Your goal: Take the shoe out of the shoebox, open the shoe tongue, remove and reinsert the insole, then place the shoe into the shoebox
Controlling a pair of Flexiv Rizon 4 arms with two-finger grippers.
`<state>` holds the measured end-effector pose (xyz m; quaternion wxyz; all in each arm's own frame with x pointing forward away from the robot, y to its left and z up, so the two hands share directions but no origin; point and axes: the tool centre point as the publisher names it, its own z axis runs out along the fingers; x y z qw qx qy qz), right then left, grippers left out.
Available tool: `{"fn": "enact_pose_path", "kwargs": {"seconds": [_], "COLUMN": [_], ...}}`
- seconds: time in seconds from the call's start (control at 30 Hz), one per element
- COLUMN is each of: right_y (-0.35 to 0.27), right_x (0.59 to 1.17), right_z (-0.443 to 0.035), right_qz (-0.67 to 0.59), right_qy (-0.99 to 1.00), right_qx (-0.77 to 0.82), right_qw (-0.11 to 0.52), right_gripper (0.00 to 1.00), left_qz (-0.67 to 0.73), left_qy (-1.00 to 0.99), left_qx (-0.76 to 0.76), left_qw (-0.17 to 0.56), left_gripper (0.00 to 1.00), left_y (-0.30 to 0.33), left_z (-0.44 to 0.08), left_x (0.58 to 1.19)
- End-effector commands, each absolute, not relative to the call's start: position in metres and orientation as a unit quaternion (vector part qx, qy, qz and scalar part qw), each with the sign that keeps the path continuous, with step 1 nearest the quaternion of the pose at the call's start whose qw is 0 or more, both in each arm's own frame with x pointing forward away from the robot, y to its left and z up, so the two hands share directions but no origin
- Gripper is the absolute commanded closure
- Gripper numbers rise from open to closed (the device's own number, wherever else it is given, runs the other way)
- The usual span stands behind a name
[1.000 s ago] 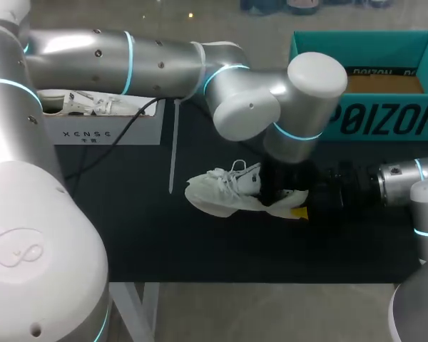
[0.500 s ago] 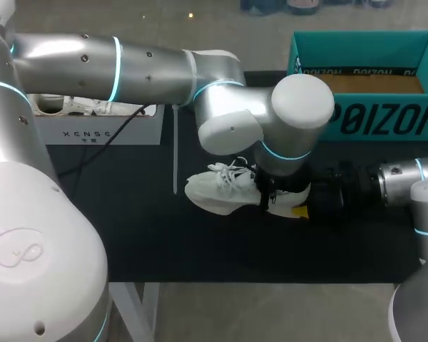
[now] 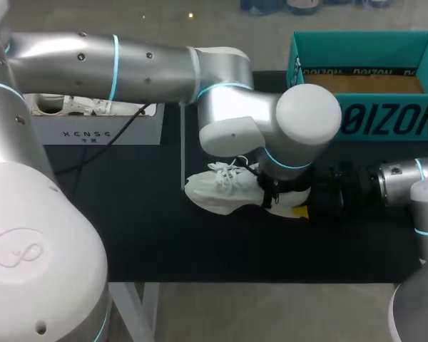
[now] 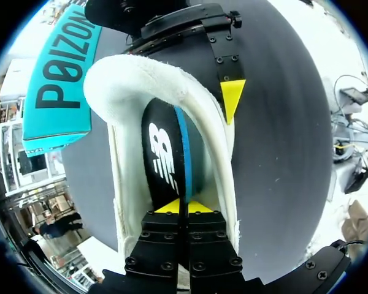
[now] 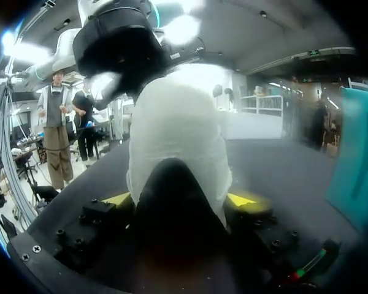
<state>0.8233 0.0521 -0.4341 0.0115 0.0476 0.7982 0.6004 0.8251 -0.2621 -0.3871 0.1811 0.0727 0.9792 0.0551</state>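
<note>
Black mat [image 3: 200, 246] under white shoe [image 3: 217, 194], right tool [image 5: 181, 201] tight around its heel, left tool [image 4: 184, 206] tight on the insole [image 4: 162, 153].

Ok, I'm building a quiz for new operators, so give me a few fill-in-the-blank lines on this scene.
1. The shoe on the table is ___ in colour.
2. The right gripper clamps the shoe at its ___.
3. The left gripper, reaching inside the shoe, is shut on the black ___.
Missing words: white; heel; insole.
</note>
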Motion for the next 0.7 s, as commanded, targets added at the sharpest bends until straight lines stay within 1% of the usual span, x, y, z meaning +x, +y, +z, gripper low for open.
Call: {"fn": "enact_pose_path", "kwargs": {"seconds": [0.03, 0.7], "right_y": [0.055, 0.055], "right_x": [0.823, 0.823], "right_z": [-0.438, -0.438], "right_qz": [0.6, 0.6], "right_qy": [0.798, 0.798], "right_qx": [0.048, 0.048], "right_qw": [0.011, 0.011], "right_gripper": [1.0, 1.0], "left_qz": [0.05, 0.018], "left_qy": [0.977, 0.97], "left_qx": [0.068, 0.031], "left_qw": [0.194, 0.242], "left_gripper": [1.0, 1.0], "left_y": [-0.258, -0.243], "left_z": [-0.371, -0.319], "left_x": [0.82, 0.816]}}
